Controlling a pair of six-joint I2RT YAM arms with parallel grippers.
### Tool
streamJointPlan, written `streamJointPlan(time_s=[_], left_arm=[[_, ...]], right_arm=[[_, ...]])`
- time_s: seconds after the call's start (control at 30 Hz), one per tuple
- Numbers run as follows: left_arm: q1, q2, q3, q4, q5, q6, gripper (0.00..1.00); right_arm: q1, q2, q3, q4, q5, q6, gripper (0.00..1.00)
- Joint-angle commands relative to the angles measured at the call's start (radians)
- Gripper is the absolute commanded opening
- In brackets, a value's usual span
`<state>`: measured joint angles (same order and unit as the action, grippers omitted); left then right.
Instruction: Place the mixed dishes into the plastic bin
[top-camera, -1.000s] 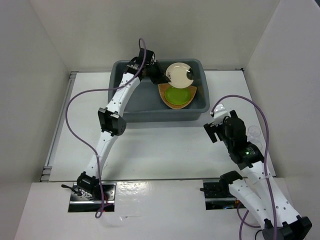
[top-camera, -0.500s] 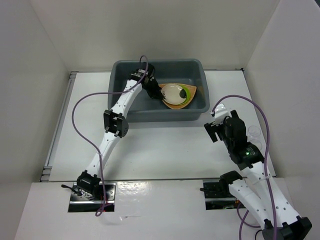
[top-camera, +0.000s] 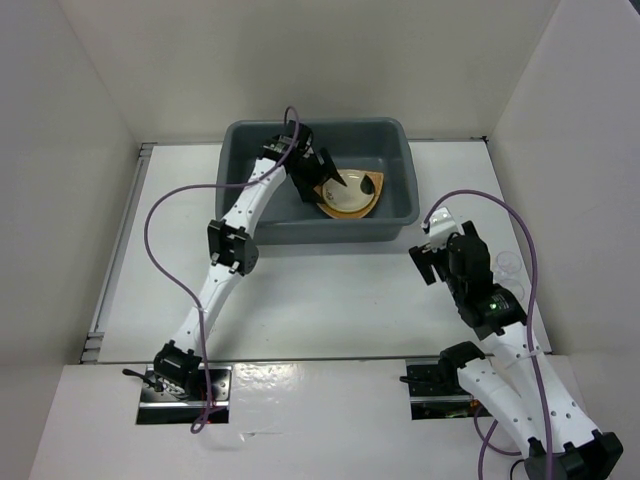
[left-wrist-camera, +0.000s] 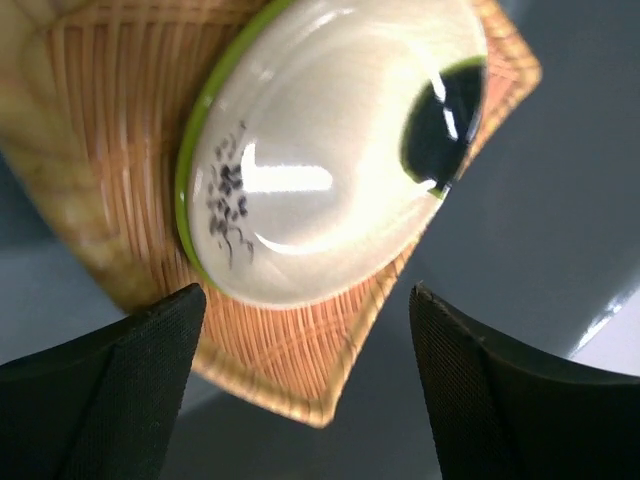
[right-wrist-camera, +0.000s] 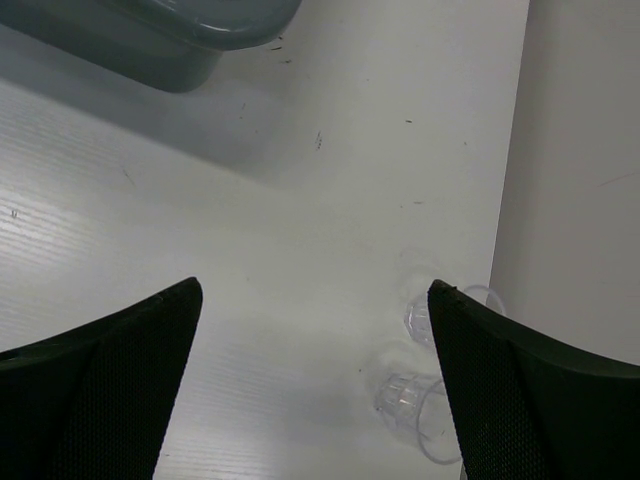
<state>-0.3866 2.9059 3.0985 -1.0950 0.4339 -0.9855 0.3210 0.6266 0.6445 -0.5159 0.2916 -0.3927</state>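
The plastic bin (top-camera: 395, 215) stands at the back centre of the table. Inside it lies the orange-brown woven plate (left-wrist-camera: 290, 350), and on that the cream saucer (left-wrist-camera: 320, 170) with its dark mark. Only a lime-green rim of the green plate (left-wrist-camera: 188, 170) peeks out from under the saucer. My left gripper (left-wrist-camera: 305, 300) hovers open just above the stack's near corner, holding nothing; from above it (top-camera: 330, 176) sits inside the bin. My right gripper (right-wrist-camera: 312, 290) hangs open over bare table. Two small clear cups (right-wrist-camera: 405, 395) (right-wrist-camera: 420, 318) lie near the right wall, next to its right finger.
White walls close in the table on the left, back and right. The bin's corner (right-wrist-camera: 190, 40) shows at the upper left of the right wrist view. A clear cup (top-camera: 508, 264) rests by the right wall, beside the right arm.
My left gripper carried the cream saucer down onto the green plate in the bin, then opened and let it go. The right arm stayed put.
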Motion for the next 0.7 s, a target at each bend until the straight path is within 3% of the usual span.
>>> streamJointPlan(time_s=[0.0, 0.13, 0.23, 0.27, 0.37, 0.43, 0.47, 0.5, 0.53, 0.6, 0.67], left_arm=[[0.000, -0.186, 0.032, 0.007, -0.063, 0.060, 0.89], [0.011, -0.399, 0.032, -0.101, -0.219, 0.187, 0.94], [0.011, -0.540, 0.008, -0.207, -0.417, 0.342, 0.99], [0.011, -0.597, -0.076, -0.207, -0.434, 0.378, 0.99], [-0.001, -0.815, -0.407, -0.207, -0.615, 0.387, 1.00], [-0.001, -0.995, -0.588, -0.140, -0.708, 0.387, 1.00], [0.008, -1.083, -0.879, -0.071, -0.709, 0.396, 1.00], [0.031, -1.182, -1.055, 0.121, -0.636, 0.396, 1.00], [0.063, -1.387, -1.216, 0.206, -0.592, 0.396, 1.00], [0.170, -1.604, -1.541, 0.326, -0.490, 0.372, 1.00], [0.236, -1.668, -1.645, 0.307, -0.439, 0.372, 1.00]], right_arm=[[0.004, 0.007, -0.003, 0.076, 0.082, 0.040, 0.98], [-0.035, 0.108, 0.049, 0.106, 0.227, 0.057, 0.98], [-0.156, 0.274, 0.180, 0.027, 0.097, -0.037, 0.98], [-0.263, 0.324, 0.216, 0.004, 0.052, -0.064, 0.98], [-0.399, 0.535, 0.338, -0.059, 0.023, -0.103, 0.98], [-0.399, 0.629, 0.395, -0.103, 0.064, -0.103, 0.98], [-0.413, 0.694, 0.411, -0.114, 0.064, -0.094, 0.98], [-0.427, 0.711, 0.420, -0.115, 0.064, -0.084, 0.98], [-0.427, 0.720, 0.420, -0.115, 0.064, -0.074, 0.98], [-0.418, 0.720, 0.385, -0.084, 0.075, -0.064, 0.98], [-0.408, 0.720, 0.357, -0.061, 0.122, -0.054, 0.98]])
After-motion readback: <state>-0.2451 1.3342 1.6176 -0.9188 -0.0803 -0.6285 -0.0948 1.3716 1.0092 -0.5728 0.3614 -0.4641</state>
